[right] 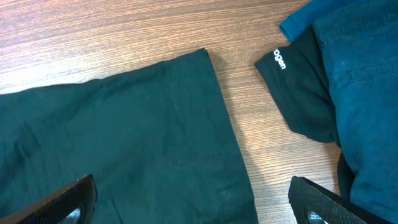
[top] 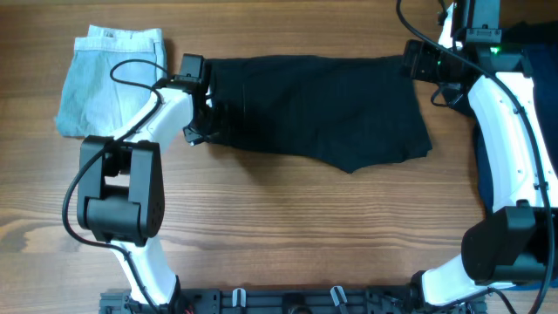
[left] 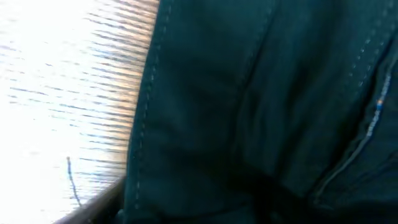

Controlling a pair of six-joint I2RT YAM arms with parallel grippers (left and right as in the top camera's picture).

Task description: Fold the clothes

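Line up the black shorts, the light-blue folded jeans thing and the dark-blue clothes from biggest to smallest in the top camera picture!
1. black shorts: clearly the biggest.
2. pale-blue denim piece, folded.
3. navy-blue clothes: the smallest part showing, but mostly cut off at the picture's edge, so the true size is unsure.

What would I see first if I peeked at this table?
Probably the big black shorts spread across the middle of the wooden table. The white left arm and right arm reach to their two ends, and a folded pale-blue garment lies at the far left.
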